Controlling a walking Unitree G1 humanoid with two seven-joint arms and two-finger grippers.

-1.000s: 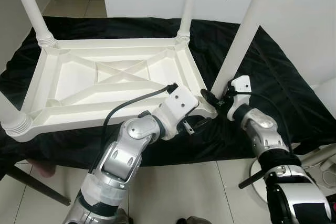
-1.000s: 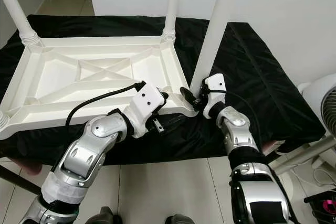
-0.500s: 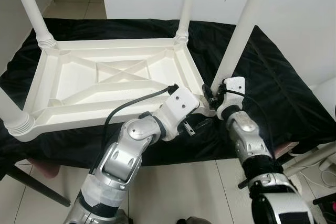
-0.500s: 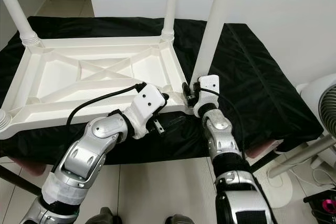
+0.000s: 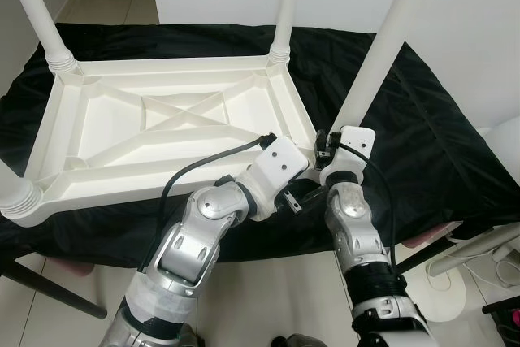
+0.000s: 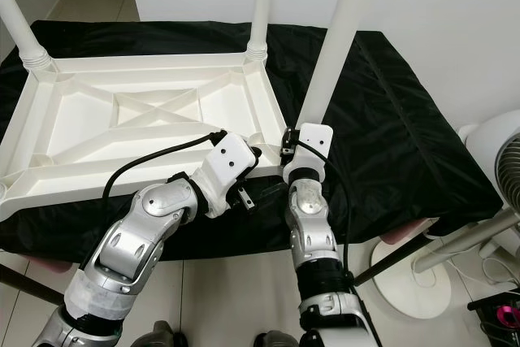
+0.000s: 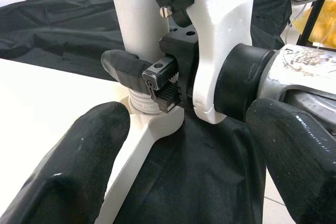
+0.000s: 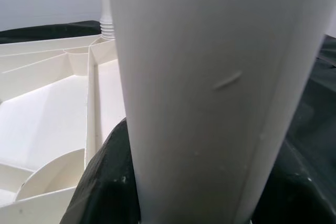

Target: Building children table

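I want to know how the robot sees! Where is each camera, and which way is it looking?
Left eye view: on the head, looking down at the upside-down white table and both arms.
Right eye view: beside it, same scene.
Left wrist view: looks along the left tool at the right tool clamping the table leg.
Right wrist view: pressed close against that leg.
All views share the leg.

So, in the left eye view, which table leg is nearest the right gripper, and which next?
1. Near-right leg, held at its base by the right gripper.
2. Far-right leg, behind it.
3. Far-left leg, across the tabletop.
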